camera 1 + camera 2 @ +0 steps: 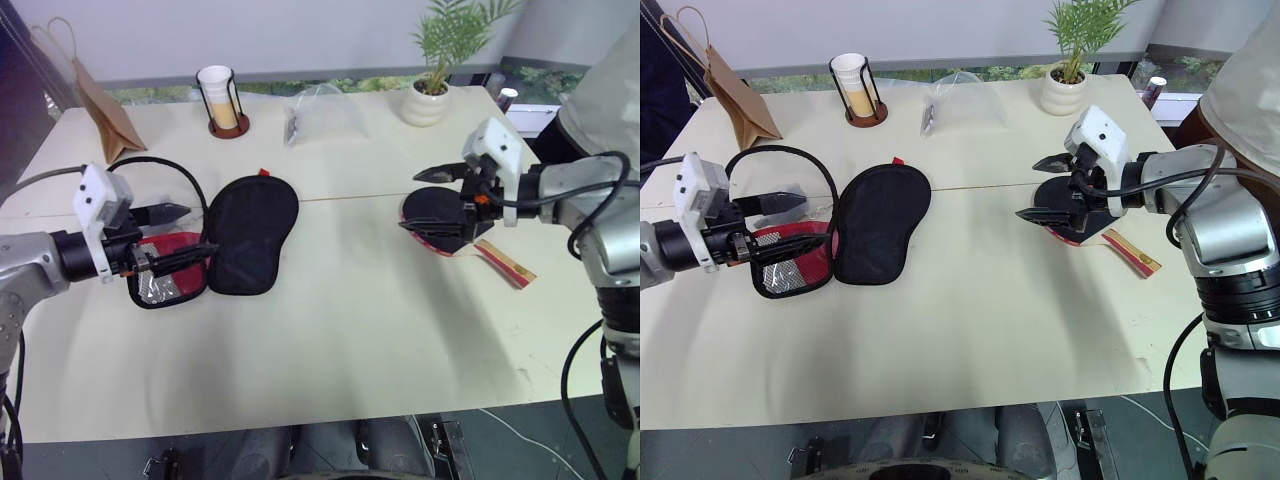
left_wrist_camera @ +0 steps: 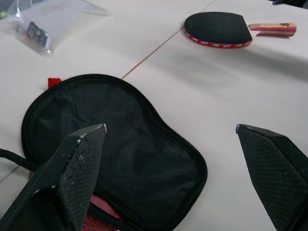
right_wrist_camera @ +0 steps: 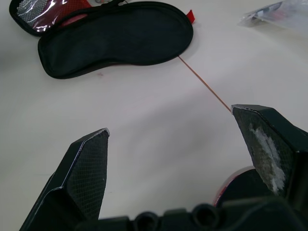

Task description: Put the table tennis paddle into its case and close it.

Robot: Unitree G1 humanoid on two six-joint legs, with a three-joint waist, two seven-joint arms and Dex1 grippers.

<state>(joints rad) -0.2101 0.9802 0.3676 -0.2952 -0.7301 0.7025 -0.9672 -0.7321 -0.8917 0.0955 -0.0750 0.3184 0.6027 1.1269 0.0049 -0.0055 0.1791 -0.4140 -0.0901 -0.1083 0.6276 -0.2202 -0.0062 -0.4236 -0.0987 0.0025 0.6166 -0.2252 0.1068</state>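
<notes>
The left gripper (image 2: 171, 132) hangs above the open case (image 2: 115, 144), its two black fingers (image 2: 79, 163) spread wide with nothing between them. Farther along the counter (image 2: 159, 72) lies the table tennis paddle (image 2: 217, 29), black face up, well apart from a clear plastic bag (image 2: 48, 21).

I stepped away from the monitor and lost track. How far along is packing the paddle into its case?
Done: the case lies unzipped and spread open on the table. In hand: nothing; the left gripper hovers open by the case, and the right gripper hovers open over the paddle, which lies on the table apart from the case. Left: grasping the paddle, putting it in, closing the case.
</notes>
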